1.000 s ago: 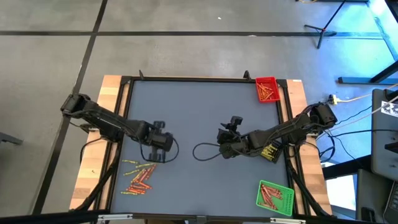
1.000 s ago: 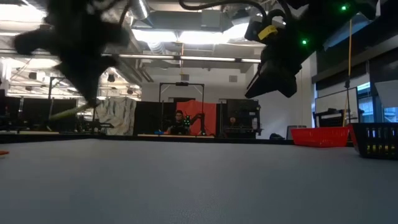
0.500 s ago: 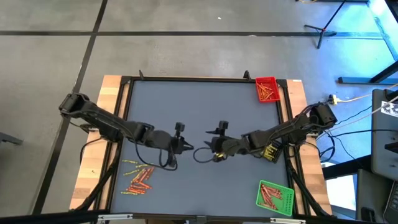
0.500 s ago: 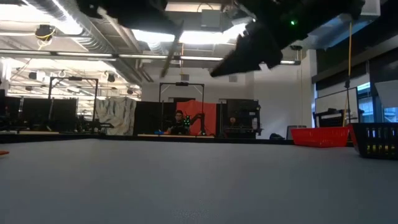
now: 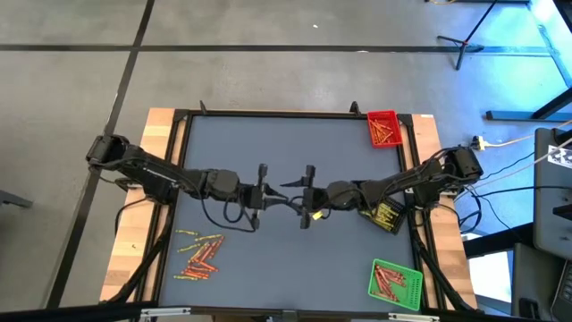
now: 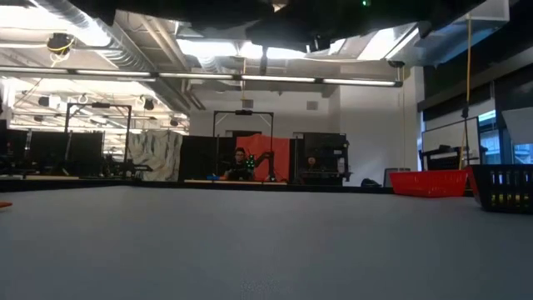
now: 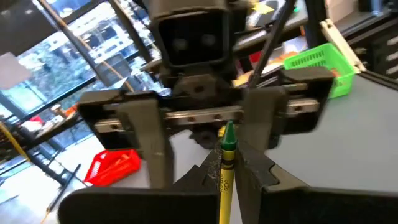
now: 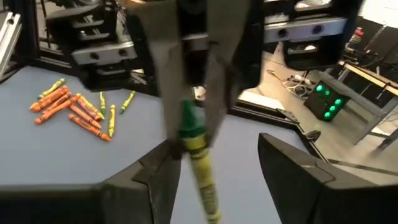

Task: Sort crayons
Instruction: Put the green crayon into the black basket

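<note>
The left gripper (image 5: pixel 265 190) is pinching a yellow crayon (image 7: pixel 225 163) in shut jaws, its green tip pointing up before the right gripper (image 5: pixel 307 194), whose jaws are standing wide on either side of that crayon. Both are meeting nose to nose above the middle of the bench (image 5: pixel 286 143). Loose crayons (image 5: pixel 198 253) are lying in a heap on the bench near the left gripper's side, while a red tray (image 5: pixel 384 128) and a green tray (image 5: pixel 394 283) are sitting beyond the right gripper.

We see both arms swung in to mid-bench: the left hand (image 5: pixel 264 190) now presents a yellow crayon (image 7: pixel 225 163) to the widened right hand (image 5: pixel 307 190).
</note>
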{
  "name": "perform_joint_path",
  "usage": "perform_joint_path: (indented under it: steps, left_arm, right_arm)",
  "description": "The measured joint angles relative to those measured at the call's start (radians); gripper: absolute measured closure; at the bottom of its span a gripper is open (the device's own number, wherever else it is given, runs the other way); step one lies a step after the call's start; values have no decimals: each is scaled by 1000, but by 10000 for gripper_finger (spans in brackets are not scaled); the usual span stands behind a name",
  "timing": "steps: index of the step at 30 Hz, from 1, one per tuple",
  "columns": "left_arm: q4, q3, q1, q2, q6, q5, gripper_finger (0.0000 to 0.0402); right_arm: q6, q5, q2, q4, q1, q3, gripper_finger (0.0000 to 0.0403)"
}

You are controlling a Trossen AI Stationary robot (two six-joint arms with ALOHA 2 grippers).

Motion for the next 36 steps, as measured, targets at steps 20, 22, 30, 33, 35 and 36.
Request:
perform_joint_path:
  steps: [20, 22, 30, 33, 35, 36]
  left_arm:
    - [-37, 0, 3, 1, -54, 3, 359]
    - [-48, 0, 0, 1, -76, 2, 334]
    - [-194, 1, -36, -53, -128, -52, 272]
    - [-206, 1, -49, -58, -125, -68, 270]
    - [-212, 1, -54, -57, -123, -68, 270]
    - [-211, 1, -56, -57, -122, -68, 270]
  right_arm:
    - [-31, 8, -3, -166, 3, 31, 375]
    - [-18, 25, -5, -236, 3, 50, 388]
    - [223, 224, -110, -808, 79, 170, 366]
    - [405, 302, -172, -1072, 126, 194, 372]
    - [536, 299, -210, -1220, 150, 195, 382]
    - [614, 292, -228, -1299, 160, 195, 387]
